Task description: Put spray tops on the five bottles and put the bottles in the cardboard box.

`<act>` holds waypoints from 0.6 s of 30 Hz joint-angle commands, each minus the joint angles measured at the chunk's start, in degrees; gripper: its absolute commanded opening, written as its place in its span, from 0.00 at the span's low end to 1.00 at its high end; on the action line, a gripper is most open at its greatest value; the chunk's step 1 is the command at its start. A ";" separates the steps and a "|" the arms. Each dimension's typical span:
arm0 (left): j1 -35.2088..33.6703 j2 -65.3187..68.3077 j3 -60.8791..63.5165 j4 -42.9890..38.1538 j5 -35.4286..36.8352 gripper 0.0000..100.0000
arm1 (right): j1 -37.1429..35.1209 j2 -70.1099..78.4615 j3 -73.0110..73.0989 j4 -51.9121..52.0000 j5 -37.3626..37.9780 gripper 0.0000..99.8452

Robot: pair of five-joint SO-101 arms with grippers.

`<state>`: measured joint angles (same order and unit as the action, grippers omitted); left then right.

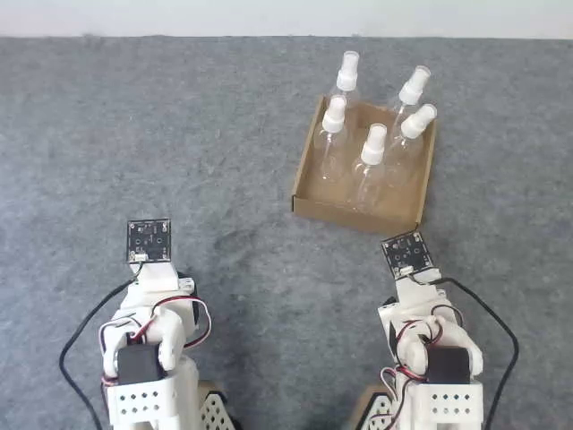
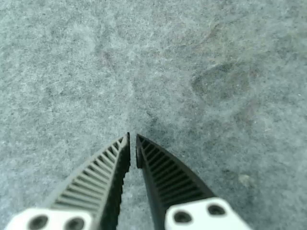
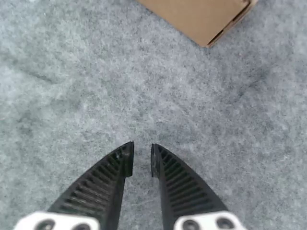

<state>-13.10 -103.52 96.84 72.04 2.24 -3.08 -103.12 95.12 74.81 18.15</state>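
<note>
You have all five bottles point(image 1: 370, 166) standing in the box point(image 1: 309, 184), each with a spray top point(image 1: 373, 134), so I judge nothing is left. The left gripper point(image 2: 133, 139), well apart from the box, is pressed together. The right gripper point(image 3: 142, 151), near the box, is almost pressed together. Both are empty.

L end effector point(image 2: 133, 139) closed; R end effector point(image 3: 142, 149) nearly closed, seemingly.
</note>
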 commanded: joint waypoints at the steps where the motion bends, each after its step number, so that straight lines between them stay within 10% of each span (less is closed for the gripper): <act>1: 0.09 -0.88 -0.31 0.26 -0.26 0.01 | 0.22 -0.92 1.32 0.31 0.53 0.03; 18: 0.09 -0.88 -0.31 0.26 -0.26 0.01 | 0.13 -0.92 1.32 0.31 0.53 0.03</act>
<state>-13.10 -103.52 96.84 72.04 2.24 -3.08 -103.12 95.12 74.81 18.15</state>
